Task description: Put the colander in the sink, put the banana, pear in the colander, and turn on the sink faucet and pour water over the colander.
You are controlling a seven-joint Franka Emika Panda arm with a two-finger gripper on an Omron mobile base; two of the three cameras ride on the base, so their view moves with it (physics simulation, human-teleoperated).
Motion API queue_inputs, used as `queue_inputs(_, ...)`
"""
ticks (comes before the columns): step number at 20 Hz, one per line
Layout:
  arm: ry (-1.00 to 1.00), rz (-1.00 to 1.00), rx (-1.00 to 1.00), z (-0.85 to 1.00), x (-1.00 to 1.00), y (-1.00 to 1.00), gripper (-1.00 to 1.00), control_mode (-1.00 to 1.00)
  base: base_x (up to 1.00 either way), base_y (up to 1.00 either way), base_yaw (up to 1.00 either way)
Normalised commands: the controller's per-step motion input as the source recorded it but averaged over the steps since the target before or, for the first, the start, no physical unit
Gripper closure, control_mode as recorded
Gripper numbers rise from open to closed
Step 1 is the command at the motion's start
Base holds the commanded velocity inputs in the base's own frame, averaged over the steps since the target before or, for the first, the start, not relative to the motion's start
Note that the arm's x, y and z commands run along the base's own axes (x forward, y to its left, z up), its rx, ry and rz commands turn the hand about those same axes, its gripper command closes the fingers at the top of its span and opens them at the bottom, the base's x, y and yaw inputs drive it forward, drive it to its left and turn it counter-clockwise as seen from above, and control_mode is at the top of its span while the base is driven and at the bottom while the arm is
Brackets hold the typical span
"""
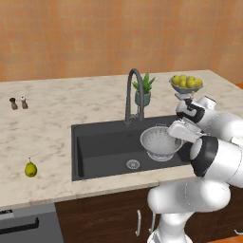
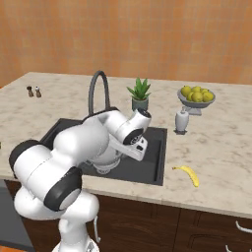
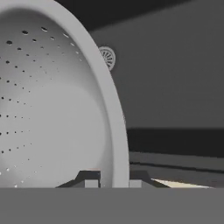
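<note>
The two dark fingertips (image 3: pixel 89 179) pinch the rim of the white perforated colander (image 1: pixel 160 141), which sits low over the dark charcoal sink (image 1: pixel 102 144), apparently not quite settled. Lower it level onto the floor, then let go.

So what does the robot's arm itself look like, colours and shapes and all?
A chunky arm of rounded, glossy white segments, joined by dark charcoal bands at the joints. The end effector has a white boxy body and two small dark grey fingertips. No loose cables are visible.
</note>
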Motion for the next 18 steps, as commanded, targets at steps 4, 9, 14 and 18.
queue_inputs(4,-0.15,0.28,0.06,-0.44,0.37,0.21,1.00,-1.00,0.00,0.00,0.00)
queue_inputs(9,-0.02,0.23,0.07,-0.53,0.24,0.15,1.00,-1.00,0.00,0.00,0.00)
queue_inputs(14,0.00,0.13,0.12,-0.20,0.36,0.01,1.00,-1.00,0.00,0.00,0.00)
queue_inputs(18,0.00,0.12,0.10,-0.09,0.45,0.11,1.00,-1.00,0.00,0.00,0.00)
